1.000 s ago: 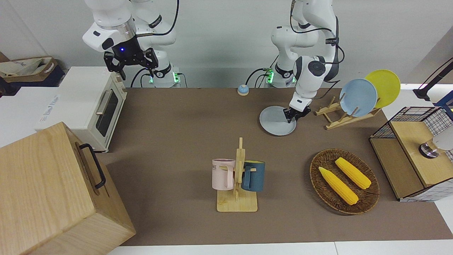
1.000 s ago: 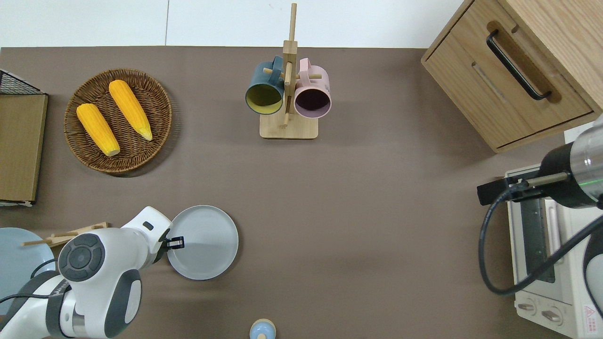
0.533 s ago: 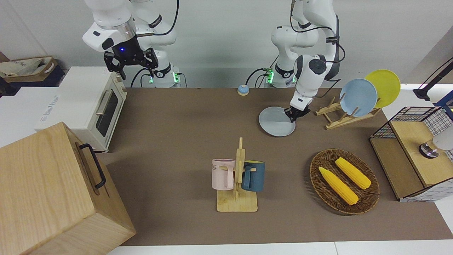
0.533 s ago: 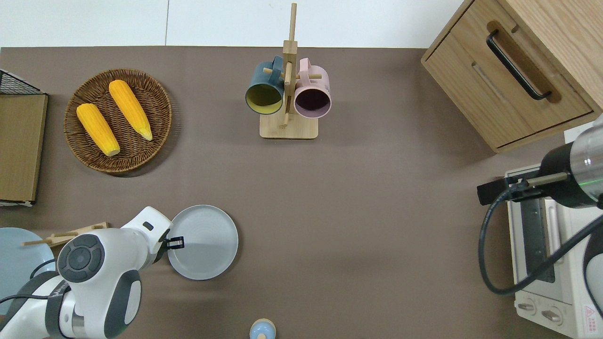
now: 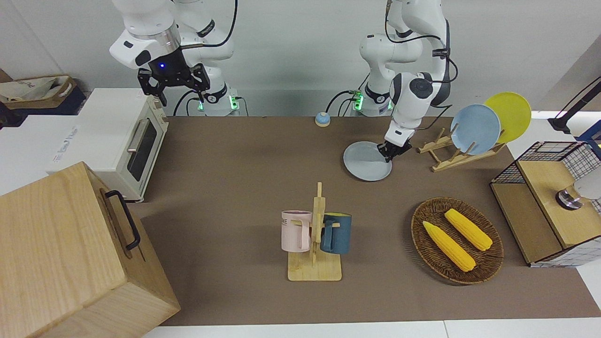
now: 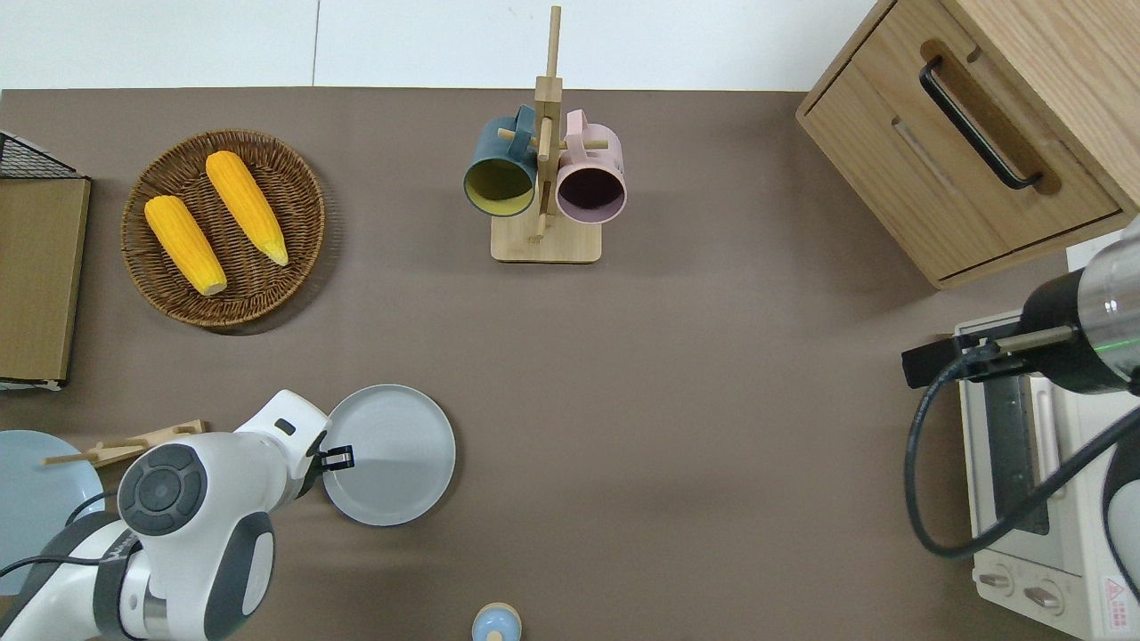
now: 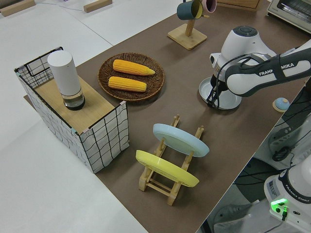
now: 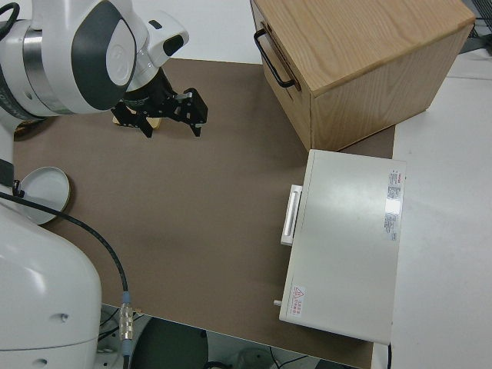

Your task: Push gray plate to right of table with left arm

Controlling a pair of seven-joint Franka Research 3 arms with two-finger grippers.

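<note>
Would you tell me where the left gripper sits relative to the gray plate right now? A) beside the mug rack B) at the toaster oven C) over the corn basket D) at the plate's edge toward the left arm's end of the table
D: the left gripper is down at the rim of the gray plate, on the side toward the left arm's end of the table.

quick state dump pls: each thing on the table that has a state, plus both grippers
gray plate: flat on the table, left gripper at its edge
left gripper: down on the plate's rim toward the left arm's end
right gripper: parked, open
blue plate: standing in the rack
yellow plate: standing in the rack
mugs: hung on the stand
corn: two cobs in the basket
oven: door shut
cabinet: drawer shut
</note>
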